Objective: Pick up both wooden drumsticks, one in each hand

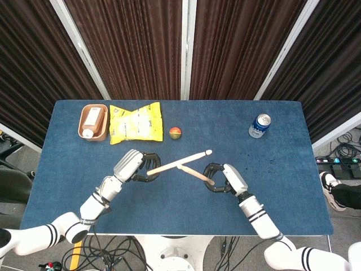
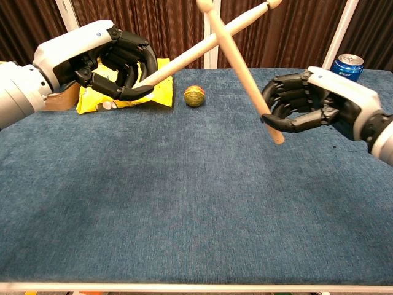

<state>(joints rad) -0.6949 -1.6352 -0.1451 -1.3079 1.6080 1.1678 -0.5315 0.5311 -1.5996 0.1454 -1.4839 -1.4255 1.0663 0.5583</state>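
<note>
Two wooden drumsticks are raised above the blue table (image 1: pixel 169 197) and cross each other in an X. My left hand (image 1: pixel 134 167) (image 2: pixel 116 64) grips the butt of one drumstick (image 1: pixel 180 162) (image 2: pixel 202 43), which slants up to the right. My right hand (image 1: pixel 223 178) (image 2: pixel 298 101) grips the other drumstick (image 1: pixel 194 174) (image 2: pixel 236 58), which slants up to the left. Both hands hover over the table's middle, with the sticks' tips near the top edge of the chest view.
At the back left lie a yellow snack bag (image 1: pixel 135 122) (image 2: pixel 126 83) and a brown bowl with a bottle (image 1: pixel 93 121). A small red-green ball (image 1: pixel 175 133) (image 2: pixel 194 96) sits behind the sticks. A blue can (image 1: pixel 259 125) (image 2: pixel 347 64) stands back right.
</note>
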